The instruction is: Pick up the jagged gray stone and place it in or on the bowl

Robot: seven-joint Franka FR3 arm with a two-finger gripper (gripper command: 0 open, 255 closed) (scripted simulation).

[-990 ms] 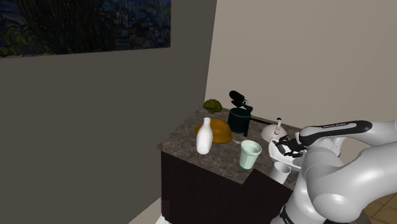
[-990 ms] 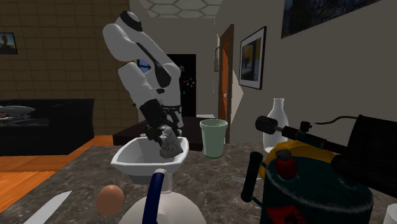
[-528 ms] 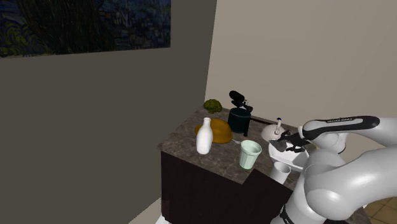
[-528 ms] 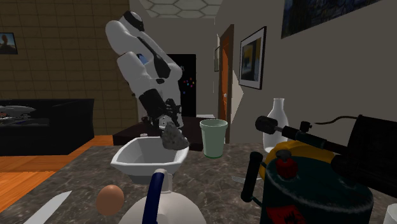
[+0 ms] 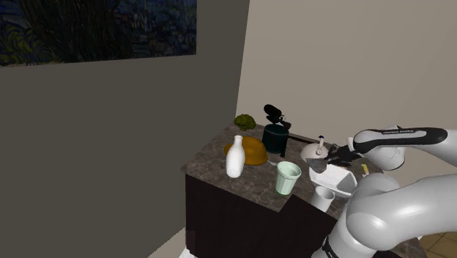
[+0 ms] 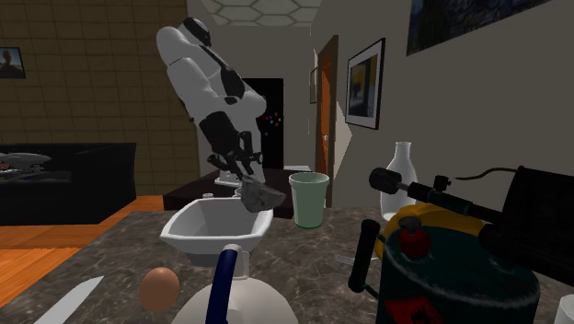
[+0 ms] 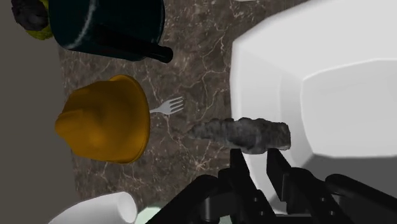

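Marbled countertop [image 7: 210, 57] | gripper [image 7: 257, 158] is clamping jagged grey stone [image 7: 245, 133], hanging over rim of white bowl [image 7: 331, 108] | pickup looking done, release into bowl remaining

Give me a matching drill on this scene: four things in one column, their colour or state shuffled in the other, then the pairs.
1 stone
2 fork
3 cup
4 bowl

A pale green
B white, empty
C clasped by the gripper
D lying flat beside the orange dome

Pairs: 1-C, 2-D, 3-A, 4-B.
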